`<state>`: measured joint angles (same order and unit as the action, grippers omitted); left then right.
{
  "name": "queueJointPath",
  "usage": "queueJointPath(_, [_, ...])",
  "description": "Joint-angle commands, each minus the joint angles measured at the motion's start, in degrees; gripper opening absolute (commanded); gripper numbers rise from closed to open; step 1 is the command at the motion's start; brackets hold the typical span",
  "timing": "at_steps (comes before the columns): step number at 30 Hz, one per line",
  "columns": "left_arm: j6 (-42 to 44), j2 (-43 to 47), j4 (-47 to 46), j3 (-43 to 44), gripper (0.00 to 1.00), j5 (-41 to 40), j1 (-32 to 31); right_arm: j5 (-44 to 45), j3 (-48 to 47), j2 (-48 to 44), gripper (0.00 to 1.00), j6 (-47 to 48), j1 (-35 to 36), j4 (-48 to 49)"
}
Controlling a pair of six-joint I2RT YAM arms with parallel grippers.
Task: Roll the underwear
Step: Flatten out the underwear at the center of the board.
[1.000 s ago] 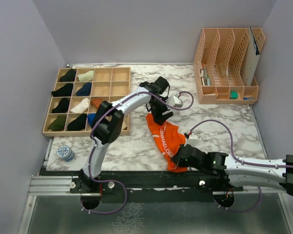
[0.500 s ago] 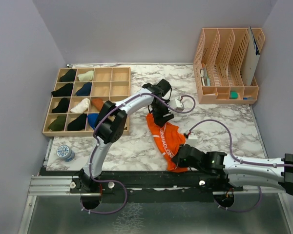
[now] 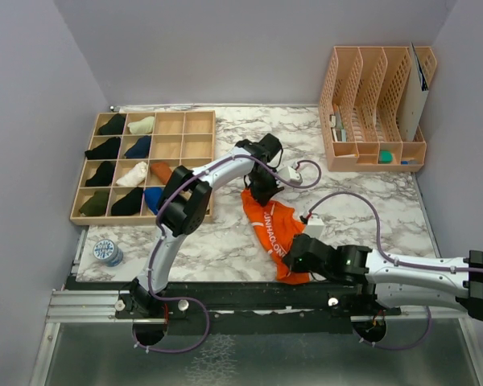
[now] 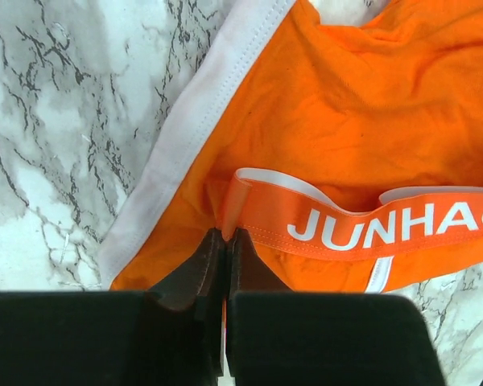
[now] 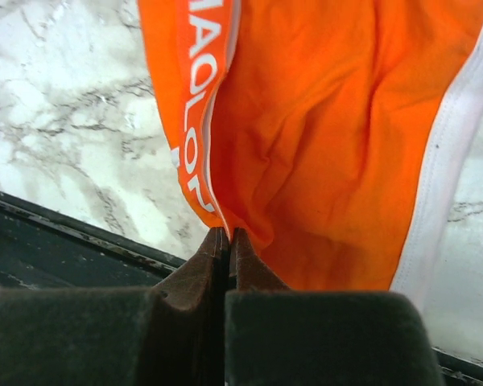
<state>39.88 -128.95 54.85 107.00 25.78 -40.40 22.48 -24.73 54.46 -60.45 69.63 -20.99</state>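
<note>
Fingers (image 4: 205, 269) of my left gripper (image 4: 225, 233) are pressed together on a fold of the lettered waistband (image 4: 362, 229), and those of my right gripper (image 5: 228, 233) are pinched tight on the opposite edge of the same orange underwear (image 3: 275, 229). How much cloth lies between the right pads (image 5: 197, 277) I cannot quite tell, since the tips hide it.

The underwear lies on the marble table (image 3: 370, 193), near its middle and close to the near edge. Its long axis runs on a slant, from the far left end under my left gripper (image 3: 260, 191) to the near right end, which reaches the black rail (image 3: 225, 296) under my right gripper (image 3: 294, 261). The waistband runs along that same slant, and a white trim edges the side.

My left arm rises from its base, bends at the elbow beside the wooden tray (image 3: 201, 161), stretches out to the right, and turns its wrist down onto the far end. My right arm lies low along the near edge, reaching leftward.

A second ago my left jaws stood wide above that far end; now they have closed on it, and the elbow has swung a little to the right. My right grip has stayed clamped, and its wrist has slid slightly left. The cloth has barely moved.
</note>
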Motion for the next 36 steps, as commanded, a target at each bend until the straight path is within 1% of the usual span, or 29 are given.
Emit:
queueJointPath(1, [-2.02,5.02,-1.99,1.17,0.00,1.03,-0.31,3.98,-4.56,0.59,0.01,2.98,-0.28,-5.89])
queueJointPath(7, [-7.45,13.74,-6.96,-2.12,0.00,-1.27,0.47,5.11,-4.78,-4.40,0.01,1.39,-0.30,-10.41])
queueJointPath(9, [-10.00,16.82,-8.75,-3.82,0.02,-1.20,1.37,4.51,-4.68,-6.94,0.01,1.38,-0.37,-11.52])
queueJointPath(13, [-16.46,23.37,-12.49,-7.85,0.00,0.91,4.14,5.76,-7.72,-11.49,0.00,2.34,-0.43,-17.19])
queueJointPath(17, [-22.46,33.21,-19.92,-15.33,0.00,3.38,6.86,4.90,-14.21,-15.42,0.00,10.74,-0.62,-18.96])
queueJointPath(20, [-26.21,39.92,-25.21,-21.20,0.00,6.75,8.53,2.53,-20.81,-12.69,0.00,17.40,-0.82,-21.10])
queueJointPath(23, [-31.61,43.91,-25.84,-22.85,0.00,8.01,8.76,-4.02,-29.02,-6.13,0.00,25.18,-0.94,-23.34])
queueJointPath(25, [-35.53,47.10,-26.23,-23.65,0.00,8.84,8.76,-5.73,-35.20,-2.48,0.00,28.72,-0.99,-26.54])
queueJointPath(28, [-40.87,52.90,-25.86,-25.16,0.00,6.11,8.83,-6.08,-42.36,-1.07,0.00,31.48,-1.06,-29.46])
queueJointPath(32, [-47.81,62.06,-24.85,-28.58,0.00,2.60,8.81,-11.70,-48.28,-3.17,0.00,34.19,-1.11,-31.37])
queueJointPath(34, [-54.31,66.86,-24.90,-31.37,0.00,1.58,8.78,-10.93,-50.60,-3.42,0.00,33.31,-1.07,-34.69])
queueJointPath(36, [-59.82,68.97,-24.88,-34.59,0.00,0.39,8.81,-4.55,-52.28,-2.25,0.00,30.58,-1.07,-39.36])
